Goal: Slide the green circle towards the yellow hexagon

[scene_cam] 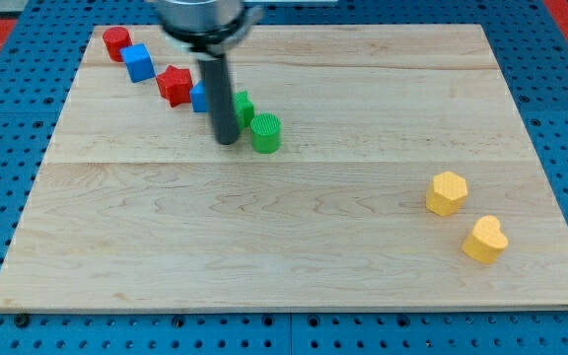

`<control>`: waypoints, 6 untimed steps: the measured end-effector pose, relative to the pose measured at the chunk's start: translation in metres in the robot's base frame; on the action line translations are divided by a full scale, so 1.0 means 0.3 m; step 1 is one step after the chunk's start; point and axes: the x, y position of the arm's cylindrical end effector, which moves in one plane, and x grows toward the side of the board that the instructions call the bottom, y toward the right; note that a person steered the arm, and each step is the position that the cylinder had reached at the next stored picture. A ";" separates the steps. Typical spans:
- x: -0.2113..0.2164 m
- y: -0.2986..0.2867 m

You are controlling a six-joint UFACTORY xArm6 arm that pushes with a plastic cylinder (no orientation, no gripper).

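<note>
Green circle not yet engaged, near the middle of the board; the push toward the yellow hexagon has not yet begun.

My tip [226,141], a bare rod with no jaws to open or close, is set just left of the green circle [266,132], with a small gap between them. The yellow hexagon [447,192] is seen well apart to the right and nearer, beside a yellow heart [485,240]; the whole slide is judged left.

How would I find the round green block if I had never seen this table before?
Start at the wooden board and follow the diagonal row of red and blue blocks down from its top-left corner. At the row's lower end stands my tip, and the green circle sits just to the view's right of it. It is a ridged round cylinder, unlike the other green block half hidden behind the rod.
</note>
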 end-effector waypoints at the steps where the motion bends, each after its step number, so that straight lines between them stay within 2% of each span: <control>1: 0.055 0.297; 2: 0.238 0.384; 3: 0.004 0.629; 4: -0.164 0.464; 5: -0.057 0.272; 6: 0.029 0.295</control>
